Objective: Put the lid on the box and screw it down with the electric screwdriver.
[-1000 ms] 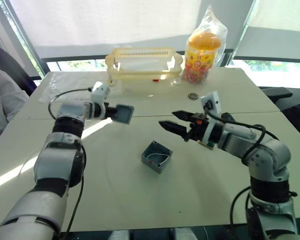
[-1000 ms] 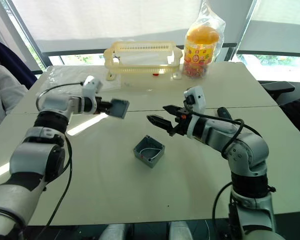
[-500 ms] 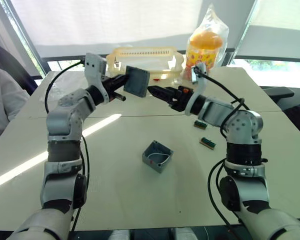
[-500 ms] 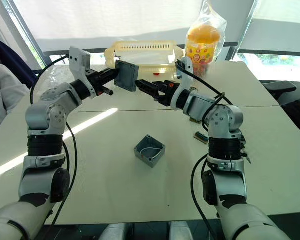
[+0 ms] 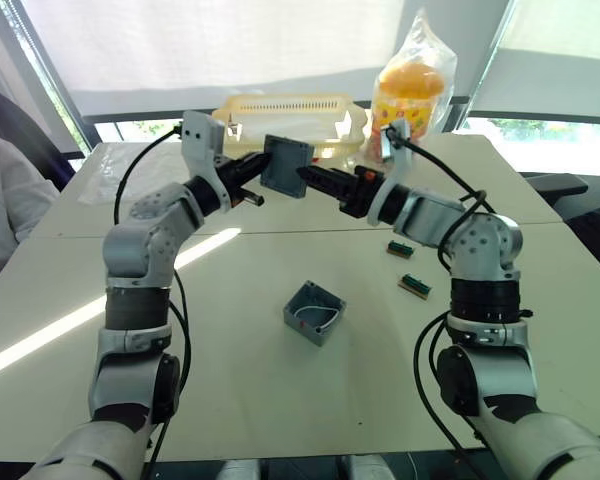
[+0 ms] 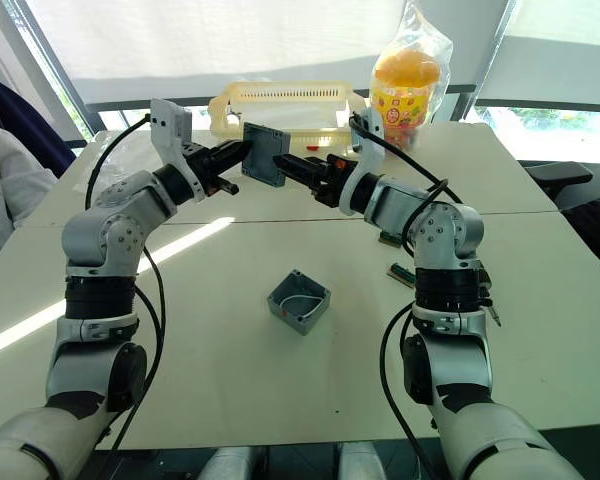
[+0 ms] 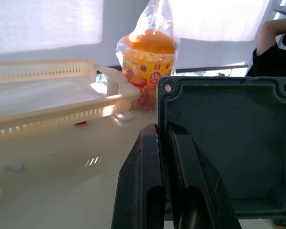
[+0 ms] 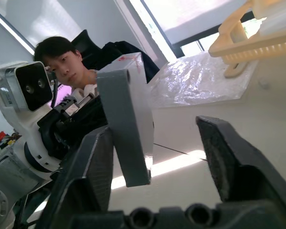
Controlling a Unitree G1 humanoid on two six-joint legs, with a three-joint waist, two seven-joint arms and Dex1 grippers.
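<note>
While pinched upright, the grey-blue lid [image 7: 224, 148] shows rimmed underside, corner holes.

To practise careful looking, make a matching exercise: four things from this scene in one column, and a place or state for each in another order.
Things:
1. lid
2. box
3. yellow basket
4. right gripper

Places or states:
A. jaws open, reaching at the lid
B. at the table's far edge
C. clamped in the left gripper, held in the air
D. open-topped, on the table's middle

Pairs: 1-C, 2-D, 3-B, 4-A
</note>
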